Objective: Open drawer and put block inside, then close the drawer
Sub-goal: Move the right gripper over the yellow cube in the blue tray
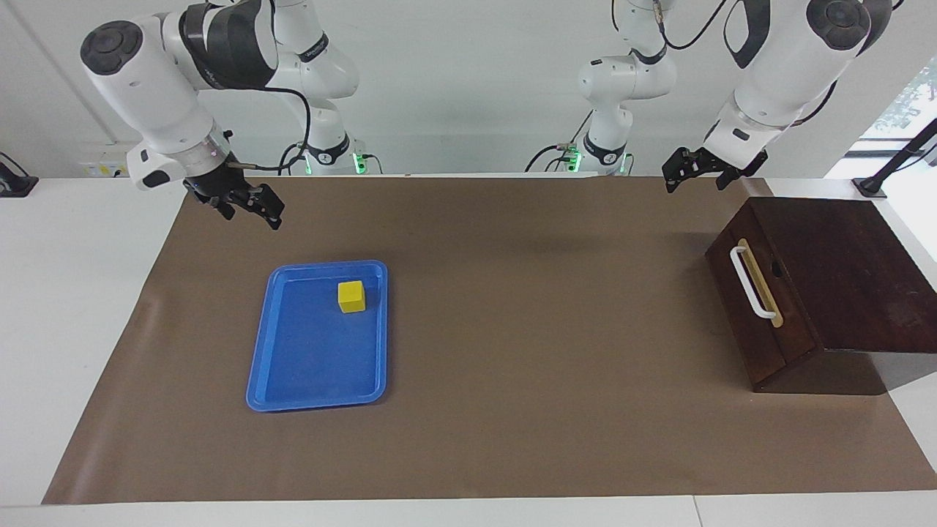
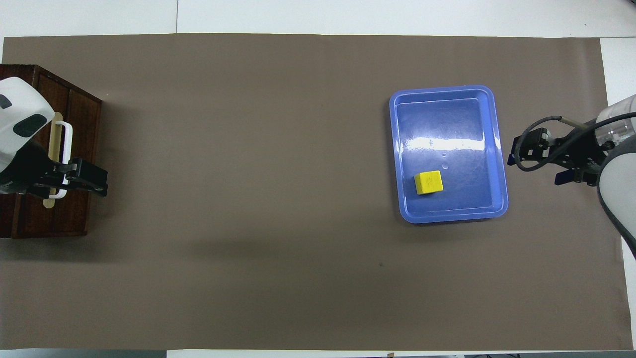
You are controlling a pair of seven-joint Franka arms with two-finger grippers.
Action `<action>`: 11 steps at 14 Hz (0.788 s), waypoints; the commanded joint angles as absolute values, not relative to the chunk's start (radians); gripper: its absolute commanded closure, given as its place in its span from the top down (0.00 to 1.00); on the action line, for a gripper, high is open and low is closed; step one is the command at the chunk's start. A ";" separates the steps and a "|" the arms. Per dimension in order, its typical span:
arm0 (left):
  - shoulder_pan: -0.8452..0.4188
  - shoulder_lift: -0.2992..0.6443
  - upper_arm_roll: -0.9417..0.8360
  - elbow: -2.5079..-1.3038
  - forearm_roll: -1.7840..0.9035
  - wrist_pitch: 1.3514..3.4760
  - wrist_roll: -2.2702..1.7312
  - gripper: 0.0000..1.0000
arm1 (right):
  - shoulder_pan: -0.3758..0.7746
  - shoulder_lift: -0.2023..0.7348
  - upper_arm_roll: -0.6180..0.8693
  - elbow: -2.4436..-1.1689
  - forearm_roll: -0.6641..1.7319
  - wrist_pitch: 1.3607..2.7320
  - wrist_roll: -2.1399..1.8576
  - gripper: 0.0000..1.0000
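The right claw [image 1: 249, 208] hung in the air over the brown mat [image 1: 512, 293], just past the blue tray's [image 1: 258, 344] edge farthest from the drawer, with its fingers spread apart and nothing between them. Taking the tray's centre as the dial in the facing view, this claw sat at about eleven o'clock and tilted downward toward the tray, a posture that suggested an approach to the block rather than idle waiting. The block [image 1: 352, 296], a small yellow cube, rested flat inside the tray at about one o'clock from the tray's centre, close to the rim nearest the robots. Nothing touched it, so all its faces were free for a grasp from above.

The left claw [image 1: 695, 170] hung empty, fingers likewise apart, over the mat at roughly eleven o'clock from the drawer's handle in the facing view. In the overhead view it overlapped the handle's lower end, but the facing view showed it raised well clear of it; this arm appeared to wait. The drawer [image 1: 754, 307] was fully shut in its dark wooden box [image 1: 842, 278] at the left arm's end of the table, its white handle [image 1: 748, 282] facing the tray. Presumably this orientation let the near arm pull the handle outward. Neither step of the task had yet begun.
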State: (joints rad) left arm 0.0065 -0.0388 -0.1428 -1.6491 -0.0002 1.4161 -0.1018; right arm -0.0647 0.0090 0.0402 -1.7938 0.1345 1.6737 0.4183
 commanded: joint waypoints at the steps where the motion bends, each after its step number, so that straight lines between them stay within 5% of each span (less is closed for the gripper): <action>1: 0.015 -0.061 -0.147 -1.667 0.002 1.411 -0.100 1.00 | -0.084 0.063 0.045 -1.828 0.245 1.719 0.610 1.00; 7: 0.015 -0.060 -0.147 -1.667 0.002 1.411 -0.100 1.00 | -0.087 0.110 0.043 -1.985 0.434 1.929 0.886 1.00; 11: 0.015 -0.061 -0.147 -1.667 0.002 1.411 -0.100 1.00 | -0.092 0.242 0.043 -1.964 0.538 1.966 0.957 1.00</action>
